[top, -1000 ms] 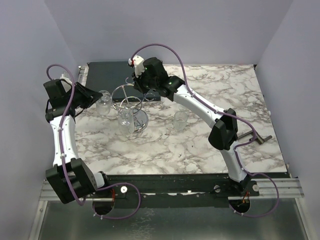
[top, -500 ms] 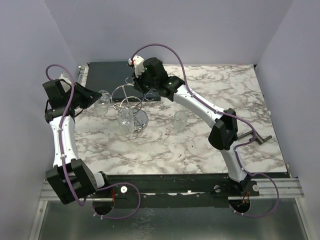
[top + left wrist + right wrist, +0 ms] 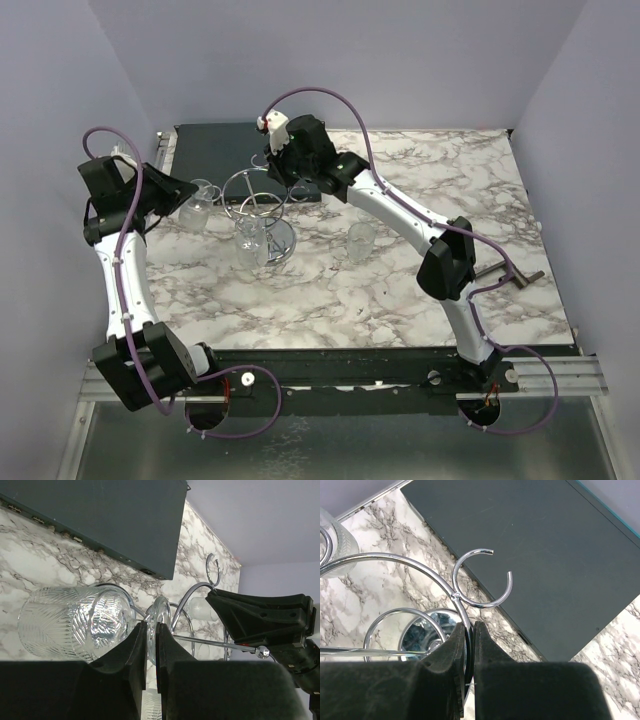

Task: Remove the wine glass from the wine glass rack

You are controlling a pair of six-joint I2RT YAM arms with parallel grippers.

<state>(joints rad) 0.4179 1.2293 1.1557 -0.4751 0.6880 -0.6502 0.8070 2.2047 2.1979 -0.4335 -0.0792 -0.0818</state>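
The wine glass rack point(image 3: 258, 212) is a chrome wire stand with a round disc base, left of the table's middle. My left gripper point(image 3: 172, 200) is shut on the foot of a cut-pattern wine glass point(image 3: 196, 208), held tilted just left of the rack's ring. In the left wrist view the glass bowl point(image 3: 75, 622) lies on its side and its foot point(image 3: 161, 617) sits between my fingers point(image 3: 134, 650). My right gripper point(image 3: 288, 172) is shut on a wire arm of the rack point(image 3: 457, 597) at its far side. A second glass point(image 3: 250, 240) hangs on the rack.
A third glass point(image 3: 360, 242) stands on the marble to the right of the rack. A dark flat panel point(image 3: 215, 150) lies at the back left, right behind the rack. A dark grey T-shaped bar point(image 3: 512, 273) lies near the right edge.
My left gripper has drawn leftward with the wine glass, which has moved away from the rack's ring and tilted more. The right gripper and the rack have stayed put.
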